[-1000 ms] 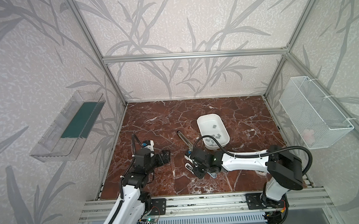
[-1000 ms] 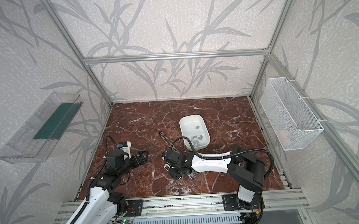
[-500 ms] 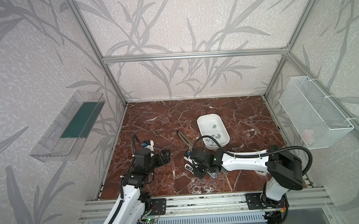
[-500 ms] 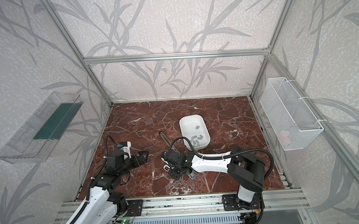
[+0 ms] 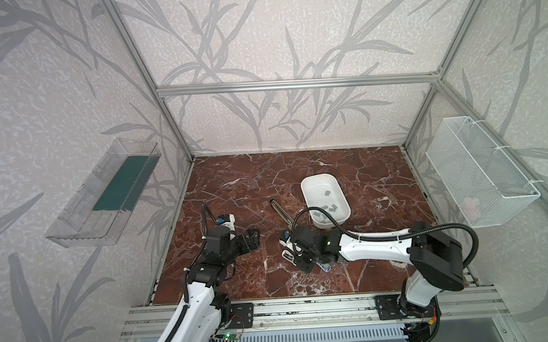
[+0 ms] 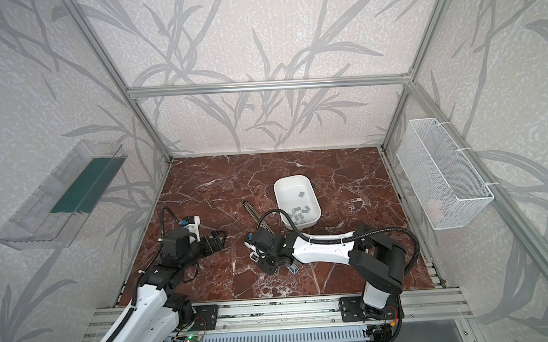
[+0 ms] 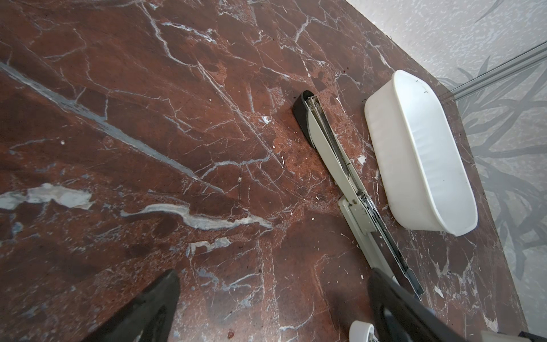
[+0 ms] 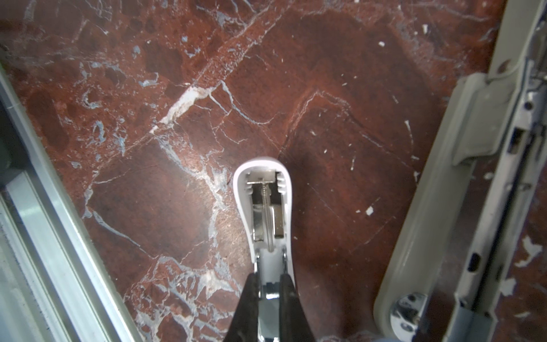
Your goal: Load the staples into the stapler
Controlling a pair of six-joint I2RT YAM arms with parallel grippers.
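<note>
Low over the surface (image 5: pixel 266 178), my right jaws pinch a white stapler (image 8: pixel 268 213); left jaws gape wide; grey stapler (image 7: pixel 328 148) lies beside tub (image 6: pixel 285 193) of staples (image 6: pixel 300 194).

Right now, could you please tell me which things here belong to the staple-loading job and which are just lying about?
For the job:
- staples, in the white tub
- small white stapler, held by the right gripper

Lying about:
- long grey stapler, opened flat beside the tub, untouched, possibly a spare
- clear wall bin
- wire basket
</note>
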